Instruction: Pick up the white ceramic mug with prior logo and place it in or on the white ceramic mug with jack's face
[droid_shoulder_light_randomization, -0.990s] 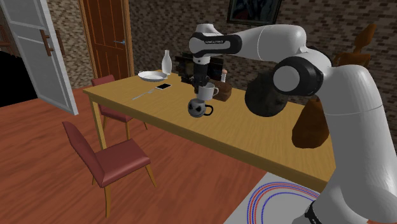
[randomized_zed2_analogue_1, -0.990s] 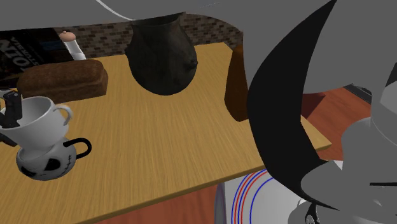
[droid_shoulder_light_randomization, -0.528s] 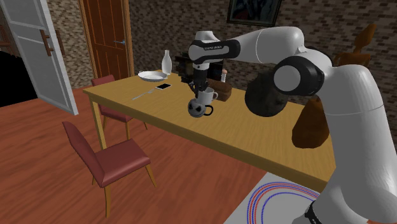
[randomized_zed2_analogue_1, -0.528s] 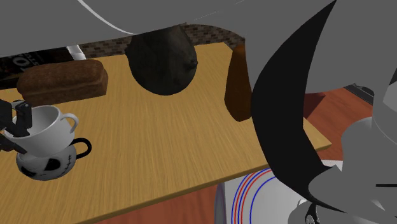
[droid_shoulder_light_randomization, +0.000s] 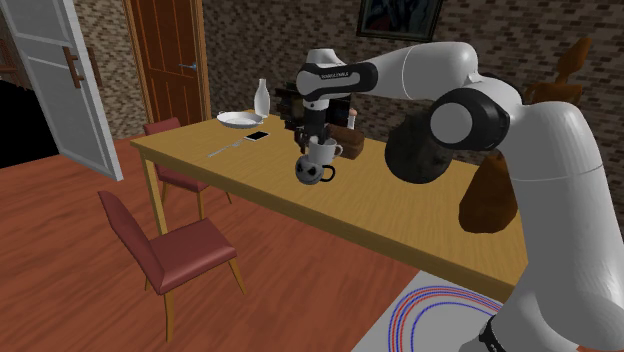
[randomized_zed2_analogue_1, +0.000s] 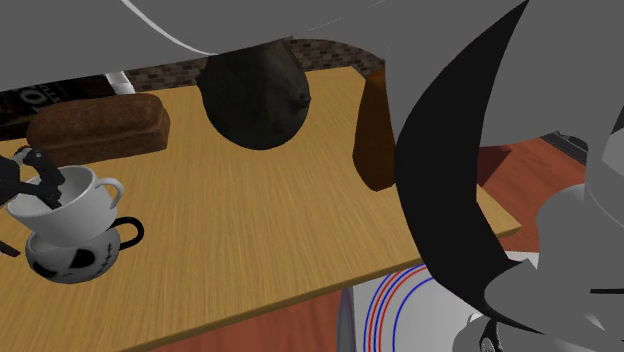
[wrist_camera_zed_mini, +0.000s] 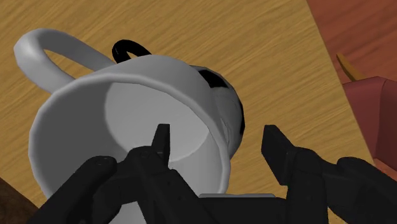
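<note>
White mug (randomized_zed2_analogue_1: 68, 208) sits tilted on the skull-face mug (randomized_zed2_analogue_1: 70, 258), lower left of the second exterior view. Gripper (wrist_camera_zed_mini: 216, 133) jaws are spread astride its wall, released.

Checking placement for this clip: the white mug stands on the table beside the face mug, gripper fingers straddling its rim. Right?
No. The white mug rests tilted on top of the face mug, not on the table beside it; the second exterior view shows this. The gripper does straddle its rim.

White mug (droid_shoulder_light_randomization: 323, 152) atop black-and-white face mug (droid_shoulder_light_randomization: 313, 173) on wooden table (droid_shoulder_light_randomization: 400, 205), gripper (droid_shoulder_light_randomization: 306, 142) at its rim
</note>
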